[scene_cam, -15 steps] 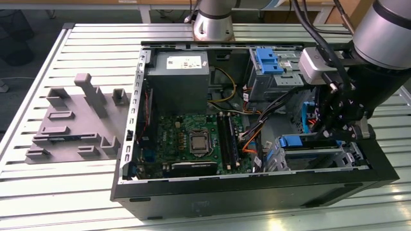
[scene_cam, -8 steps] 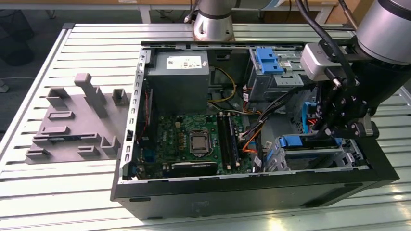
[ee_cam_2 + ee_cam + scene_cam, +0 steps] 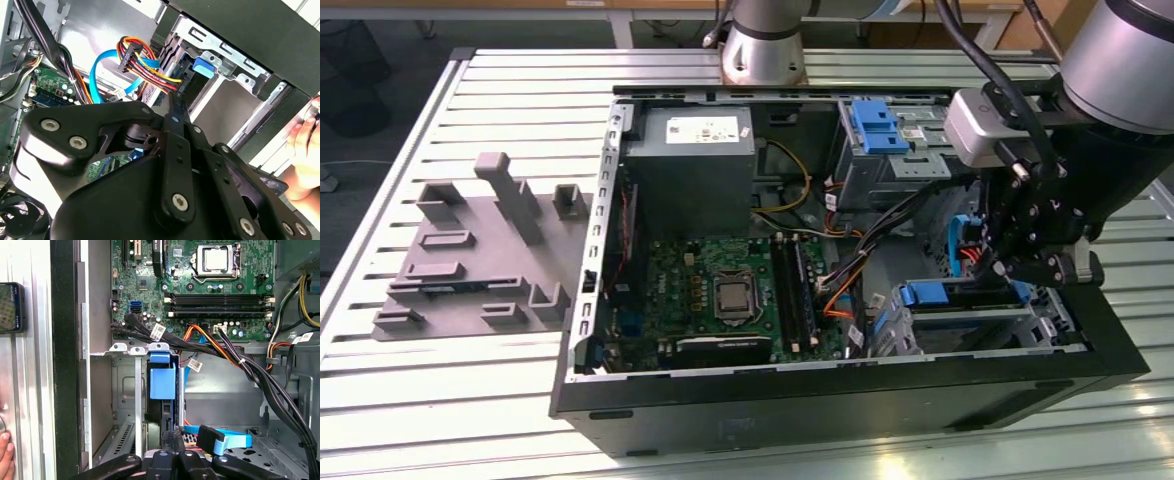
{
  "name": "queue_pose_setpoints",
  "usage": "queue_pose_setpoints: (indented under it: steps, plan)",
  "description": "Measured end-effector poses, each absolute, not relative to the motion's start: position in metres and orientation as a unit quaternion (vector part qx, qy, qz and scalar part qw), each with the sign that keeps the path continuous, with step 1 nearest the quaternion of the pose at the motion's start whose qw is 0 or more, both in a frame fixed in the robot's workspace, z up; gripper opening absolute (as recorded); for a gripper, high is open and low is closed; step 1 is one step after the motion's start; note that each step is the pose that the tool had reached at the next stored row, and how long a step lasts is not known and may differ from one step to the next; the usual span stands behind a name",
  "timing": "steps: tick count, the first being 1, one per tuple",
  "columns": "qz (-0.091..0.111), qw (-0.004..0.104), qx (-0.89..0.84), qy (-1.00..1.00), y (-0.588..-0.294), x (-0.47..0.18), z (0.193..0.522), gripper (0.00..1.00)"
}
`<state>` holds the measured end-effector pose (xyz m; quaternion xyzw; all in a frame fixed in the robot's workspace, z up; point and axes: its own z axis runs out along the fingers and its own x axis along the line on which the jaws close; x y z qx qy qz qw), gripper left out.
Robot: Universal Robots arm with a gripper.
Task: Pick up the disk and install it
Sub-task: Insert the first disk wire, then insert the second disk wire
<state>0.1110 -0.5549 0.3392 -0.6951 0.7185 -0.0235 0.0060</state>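
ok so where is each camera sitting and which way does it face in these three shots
Exterior view: off the arm, above the table, looking down into the open computer case; the arm and gripper show at this view's right.
First wrist view: on the arm, facing past the gripper at the blue-railed disk standing in the drive cage; a person's fingertips show at the edge.
Second wrist view: on the arm, close behind the gripper linkage, facing the cage and cables.
All three views share the motherboard.

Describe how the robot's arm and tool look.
The arm is a silver-grey tube with black cables running along it. A light grey box sits at the wrist. The tool is a black linkage with silver screws, seen in both wrist views.
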Motion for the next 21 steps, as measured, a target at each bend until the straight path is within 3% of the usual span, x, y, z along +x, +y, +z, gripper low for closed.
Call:
queue_pose_setpoints:
  steps: [21]
  plan:
    - [-0.023,0.006,-0.695,0.718,-0.5556,0.1051,0.3396,0.11]
